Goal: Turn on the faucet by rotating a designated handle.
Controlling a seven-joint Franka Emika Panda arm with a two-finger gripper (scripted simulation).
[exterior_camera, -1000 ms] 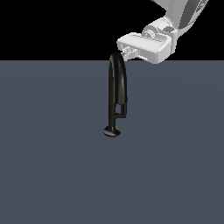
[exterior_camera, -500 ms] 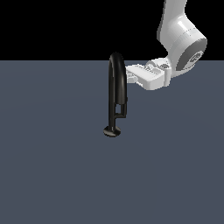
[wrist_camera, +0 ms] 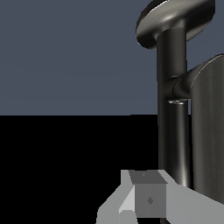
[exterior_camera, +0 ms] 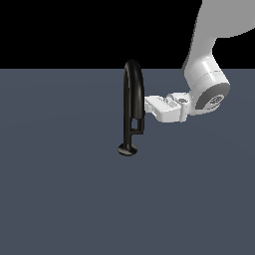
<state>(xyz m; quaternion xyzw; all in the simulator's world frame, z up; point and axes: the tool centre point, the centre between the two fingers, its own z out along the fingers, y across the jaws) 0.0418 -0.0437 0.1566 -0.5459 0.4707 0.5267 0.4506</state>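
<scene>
Laterally, the tool [exterior_camera: 148,105] reaches in from the exterior view's right, its tip against or just beside the faucet [exterior_camera: 132,107], level with the arch's middle. Whether its fingers are apart or together cannot be told from either view. The faucet, glossy black, stands upright on the grey surface [exterior_camera: 60,189]: a narrow arched tube on a thin stem with a small round base. The handle [exterior_camera: 138,131], a short stub low on the stem, sits below the tool. Judged progress: approach nearly complete; contact with the handle and its rotation remain.
</scene>
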